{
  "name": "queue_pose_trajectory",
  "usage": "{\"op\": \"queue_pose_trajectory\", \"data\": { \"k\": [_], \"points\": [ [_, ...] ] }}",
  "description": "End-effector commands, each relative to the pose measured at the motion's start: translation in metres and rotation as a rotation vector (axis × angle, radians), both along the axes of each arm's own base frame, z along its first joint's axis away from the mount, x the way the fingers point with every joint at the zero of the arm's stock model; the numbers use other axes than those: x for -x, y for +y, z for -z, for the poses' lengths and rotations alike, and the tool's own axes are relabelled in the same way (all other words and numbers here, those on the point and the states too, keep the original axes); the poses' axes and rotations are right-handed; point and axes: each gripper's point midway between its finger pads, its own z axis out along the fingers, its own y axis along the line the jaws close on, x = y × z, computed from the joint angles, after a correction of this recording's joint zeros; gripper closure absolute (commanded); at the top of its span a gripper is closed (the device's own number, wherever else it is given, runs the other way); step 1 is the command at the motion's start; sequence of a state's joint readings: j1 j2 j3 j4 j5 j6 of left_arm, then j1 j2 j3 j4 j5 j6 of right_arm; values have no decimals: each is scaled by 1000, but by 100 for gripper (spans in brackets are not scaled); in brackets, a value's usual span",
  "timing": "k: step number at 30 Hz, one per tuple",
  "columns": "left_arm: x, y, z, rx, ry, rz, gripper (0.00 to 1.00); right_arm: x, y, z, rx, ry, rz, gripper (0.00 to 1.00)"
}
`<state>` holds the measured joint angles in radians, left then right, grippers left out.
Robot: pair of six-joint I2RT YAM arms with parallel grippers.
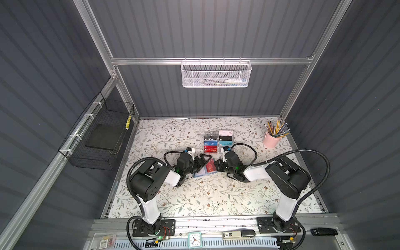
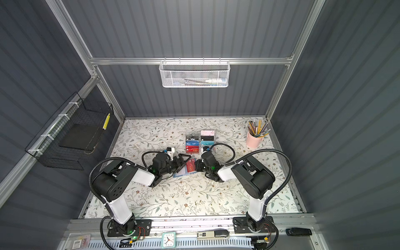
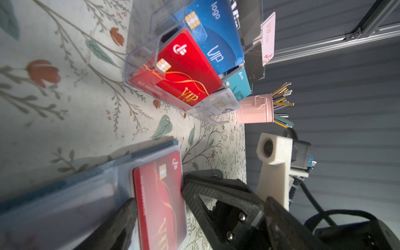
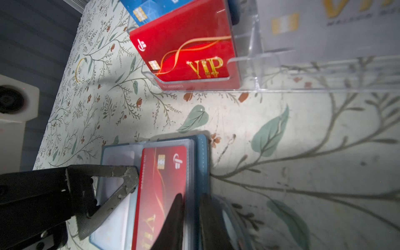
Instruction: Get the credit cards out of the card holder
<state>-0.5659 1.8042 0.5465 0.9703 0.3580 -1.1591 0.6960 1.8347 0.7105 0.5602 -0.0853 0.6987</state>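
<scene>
The slate-blue card holder [image 4: 200,164] is laid open, a red card [image 4: 160,184] sleeved inside. The left jaws are spread wide; the right jaws are clamped on its edge.

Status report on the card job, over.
Left gripper open, straddling red card. Right gripper shut on holder, at its edge. Holder open, card in its sleeve. Rack apart, not in the way.

Both top views look steeply down from high above the card holder [image 1: 202,172]. Both wrist views, close beside it, face the clear card rack [image 3: 140,65] beyond.
</scene>
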Motion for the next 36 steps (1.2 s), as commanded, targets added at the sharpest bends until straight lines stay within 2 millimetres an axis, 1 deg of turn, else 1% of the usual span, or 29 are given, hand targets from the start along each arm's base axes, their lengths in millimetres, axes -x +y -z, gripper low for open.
{"op": "queue_pose_trajectory", "data": {
  "k": [1, 5, 21, 36],
  "points": [
    [11, -20, 3, -13, 11, 72, 8, 55, -23, 70, 152, 248, -62, 83],
    [13, -21, 1, -15, 10, 76, 8, 55, -22, 70, 150, 249, -63, 83],
    [29, -15, 13, -17, 47, 89, 10, 56, -19, 72, 136, 261, -61, 83],
    [32, -16, 9, 22, 47, 87, 13, 56, -16, 73, 125, 270, -65, 83]
  ]
}}
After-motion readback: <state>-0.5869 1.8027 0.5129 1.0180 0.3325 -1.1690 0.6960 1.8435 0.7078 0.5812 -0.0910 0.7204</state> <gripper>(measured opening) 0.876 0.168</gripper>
